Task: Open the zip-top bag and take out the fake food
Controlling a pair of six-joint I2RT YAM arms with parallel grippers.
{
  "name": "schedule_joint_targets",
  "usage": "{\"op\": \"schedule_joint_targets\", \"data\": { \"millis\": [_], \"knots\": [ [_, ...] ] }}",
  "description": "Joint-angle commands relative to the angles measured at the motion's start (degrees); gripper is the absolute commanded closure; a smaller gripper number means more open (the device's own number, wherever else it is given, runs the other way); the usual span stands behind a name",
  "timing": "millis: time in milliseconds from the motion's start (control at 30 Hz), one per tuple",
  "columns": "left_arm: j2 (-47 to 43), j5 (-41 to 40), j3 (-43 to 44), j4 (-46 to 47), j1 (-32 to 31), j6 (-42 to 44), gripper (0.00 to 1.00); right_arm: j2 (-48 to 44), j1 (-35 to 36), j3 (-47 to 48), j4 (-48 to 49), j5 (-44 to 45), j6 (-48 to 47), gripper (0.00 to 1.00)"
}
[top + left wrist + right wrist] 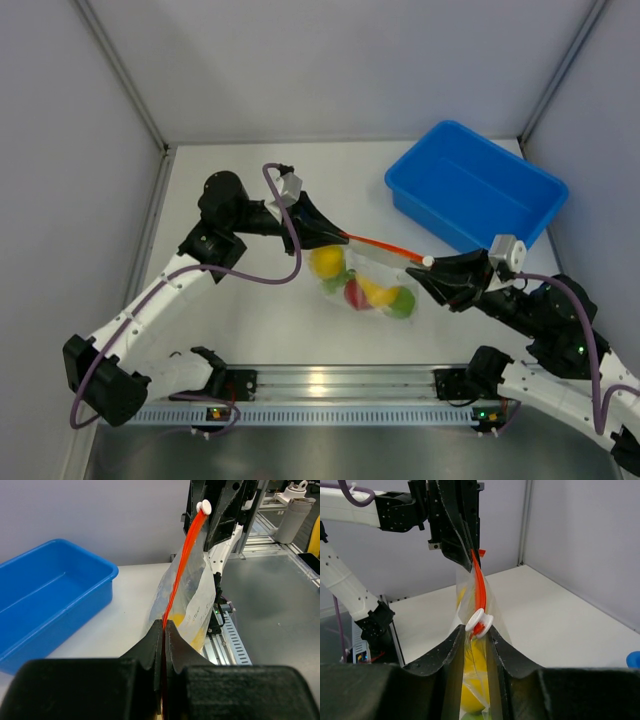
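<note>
The zip-top bag [368, 272] hangs clear of the table, stretched by its orange-red zip strip [385, 246] between both grippers. Inside it I see the fake food: a yellow piece [327, 262], a red apple [356, 294] and a green fruit [400, 300]. My left gripper [335, 232] is shut on the strip's left end, which shows in the left wrist view [164, 625]. My right gripper [476, 630] is closing at the white slider [480, 621] at the strip's right end. A yellow fruit [475, 692] hangs in the bag beyond its fingers.
A blue plastic bin [475, 185] stands at the back right, close behind the right gripper; it also shows in the left wrist view [45, 605]. A metal rail [320, 380] runs along the near edge. White walls enclose the table.
</note>
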Motion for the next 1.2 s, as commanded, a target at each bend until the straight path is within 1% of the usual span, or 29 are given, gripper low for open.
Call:
{"op": "schedule_joint_targets", "data": {
  "millis": [0,33,133,167,233,267,300,400,467,533,567,633,667,767,800,833,867,900,967,1000,1033,1067,1133,1167],
  "knots": [
    [-0.5,0.0,2.2,2.7,-0.1,0.8,1.00,-0.3,0.2,1.3,2.4,0.4,-0.3,0.77],
    [-0.4,0.2,2.3,2.7,-0.1,0.8,1.00,-0.5,0.1,1.3,2.3,0.5,-0.4,0.78],
    [-0.2,0.5,2.0,2.7,-0.1,1.3,1.00,-0.3,0.2,1.7,1.7,2.3,-0.9,0.87],
    [0.0,0.7,1.9,2.7,-0.1,1.6,1.00,-0.2,0.1,1.7,1.6,2.7,-0.9,0.93],
    [0.4,0.9,1.8,2.8,-0.1,1.7,1.00,0.0,0.1,1.8,1.4,3.8,-0.9,0.95],
    [0.8,1.2,1.9,2.7,-0.1,1.8,1.00,0.1,0.2,1.8,1.2,4.1,-0.9,1.00],
    [1.0,1.6,1.9,2.8,-0.1,2.2,1.00,0.4,0.2,2.0,0.7,4.1,-3.3,1.00],
    [1.7,3.4,1.5,2.8,1.2,3.1,1.00,3.3,0.1,3.8,-0.8,4.0,-4.5,1.00],
    [2.4,5.7,1.4,2.8,1.9,3.9,1.00,6.9,0.2,6.0,-2.8,3.3,-5.7,1.00],
    [3.6,7.4,1.4,2.8,4.1,4.4,1.00,11.0,0.1,7.8,-5.1,3.1,-6.7,1.00],
    [3.9,9.4,1.4,2.8,4.9,4.5,0.98,12.3,0.1,9.2,-5.7,3.5,-7.8,1.00],
    [5.3,9.9,1.4,2.8,7.1,4.6,0.91,16.1,0.2,10.9,-6.8,5.0,-8.5,1.00],
    [5.8,10.1,1.2,2.8,7.7,4.5,0.90,17.2,0.1,11.4,-6.9,5.0,-9.1,1.00],
    [7.3,10.9,1.2,2.8,9.3,3.8,0.71,20.8,0.1,11.7,-5.7,3.8,-10.2,1.00],
    [7.8,11.2,1.1,2.9,9.8,3.7,0.55,21.5,0.2,11.6,-5.1,3.0,-10.4,1.00],
    [7.9,11.1,1.1,2.8,9.9,3.5,0.47,22.7,0.2,11.5,-4.9,2.9,-10.6,1.00],
    [7.9,10.8,0.8,2.8,10.1,3.4,0.41,23.5,0.1,11.8,-4.8,2.8,-11.3,1.00],
    [7.5,8.2,0.6,2.8,10.3,3.5,0.32,24.1,0.0,12.1,-5.5,2.4,-11.6,1.00],
    [7.3,4.0,1.1,2.7,9.4,4.5,0.20,25.4,0.1,12.9,-6.5,1.6,-12.4,1.00],
    [7.8,3.6,2.0,2.8,8.6,5.0,0.20,25.8,0.0,13.0,-6.8,1.1,-12.7,1.00],
    [8.2,5.1,3.0,2.7,7.9,5.3,0.20,26.2,0.1,13.4,-7.3,0.6,-13.1,1.00],
    [8.9,6.0,4.0,2.7,5.9,5.8,0.11,26.5,0.0,13.6,-7.7,0.0,-13.6,1.00],
    [10.9,7.4,7.4,2.7,3.6,6.2,0.11,27.2,0.0,14.6,-9.3,-0.3,-14.0,1.00],
    [12.1,7.6,8.6,2.7,1.3,6.3,0.12,27.4,0.0,14.8,-9.9,0.1,-14.1,1.00]
  ]
}}
